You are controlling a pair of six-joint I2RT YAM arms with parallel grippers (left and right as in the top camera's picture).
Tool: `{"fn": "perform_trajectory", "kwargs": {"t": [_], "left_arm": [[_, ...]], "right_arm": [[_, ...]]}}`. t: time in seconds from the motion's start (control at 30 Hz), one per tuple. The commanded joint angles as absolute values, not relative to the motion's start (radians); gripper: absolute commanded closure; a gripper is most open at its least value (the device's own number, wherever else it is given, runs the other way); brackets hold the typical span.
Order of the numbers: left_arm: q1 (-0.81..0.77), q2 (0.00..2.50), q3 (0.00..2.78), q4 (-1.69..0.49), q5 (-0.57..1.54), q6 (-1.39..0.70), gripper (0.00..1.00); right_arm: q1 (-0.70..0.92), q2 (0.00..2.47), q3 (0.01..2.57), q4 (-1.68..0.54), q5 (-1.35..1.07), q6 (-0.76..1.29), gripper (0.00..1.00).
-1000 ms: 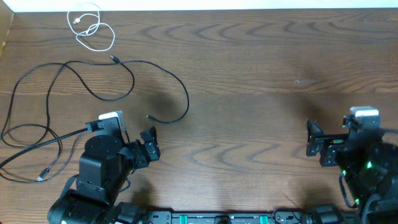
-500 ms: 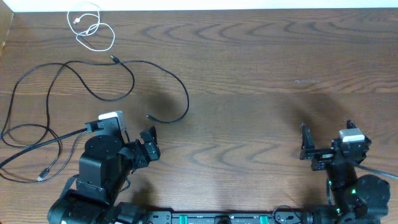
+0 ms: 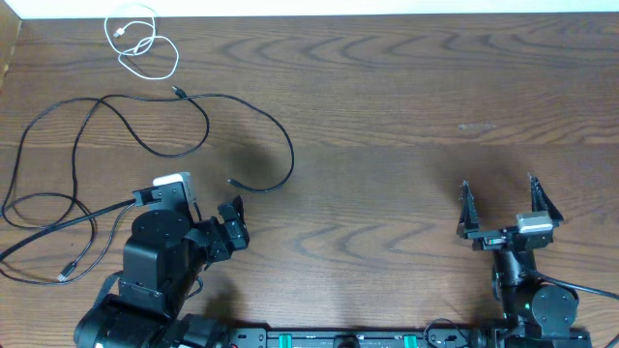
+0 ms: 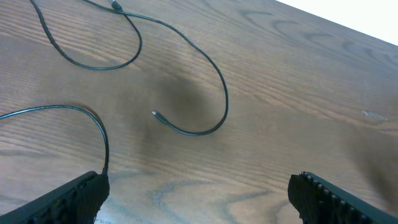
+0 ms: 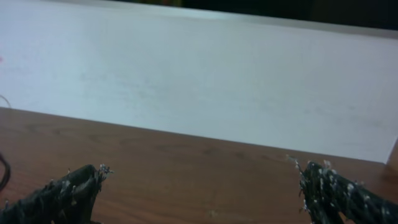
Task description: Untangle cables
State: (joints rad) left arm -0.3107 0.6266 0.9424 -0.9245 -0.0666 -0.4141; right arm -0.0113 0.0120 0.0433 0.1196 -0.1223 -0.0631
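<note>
Wood-grain table (image 3: pixel 387 116) is seen without any container; nearest, the left gripper (image 3: pixel 232 230) and right gripper (image 3: pixel 501 208) are held spread wide and empty. Beyond the left one the black cables (image 3: pixel 206 126) are sprawled in crossing loops (a plug end (image 3: pixel 230 181) lies closest), so a strand is best pinched near that plug. The white cable (image 3: pixel 176 64) is coiled apart at the far edge.

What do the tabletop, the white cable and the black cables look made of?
Tabletop: wood or wood-look laminate, brown with visible grain, fairly matte. White cable: probably a smooth plastic or rubber jacket; it lies in loose loops. Black cables: likely a similar flexible jacket, matte, curving freely across the surface.
</note>
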Motion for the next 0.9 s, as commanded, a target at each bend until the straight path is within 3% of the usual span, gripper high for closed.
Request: {"fn": "perform_trajectory", "kwargs": {"t": [0.0,0.23,0.63,0.87], "left_arm": [[-0.316,0.626,0.954,-0.928,-0.08,-0.401,0.02],[-0.316,0.626,0.954,-0.928,-0.08,-0.4,0.02],[-0.316,0.626,0.954,-0.928,-0.08,-0.4,0.02],[-0.316,0.626,0.954,-0.928,-0.08,-0.4,0.02]], "right_arm": [[-0.019,0.006,0.005,0.121,-0.134,-0.068,0.01],[-0.019,0.006,0.005,-0.068,-0.141,-0.068,0.01],[-0.018,0.007,0.006,-0.072,-0.111,-0.064,0.01],[-0.018,0.007,0.007,-0.082,-0.017,0.053,0.01]]}}
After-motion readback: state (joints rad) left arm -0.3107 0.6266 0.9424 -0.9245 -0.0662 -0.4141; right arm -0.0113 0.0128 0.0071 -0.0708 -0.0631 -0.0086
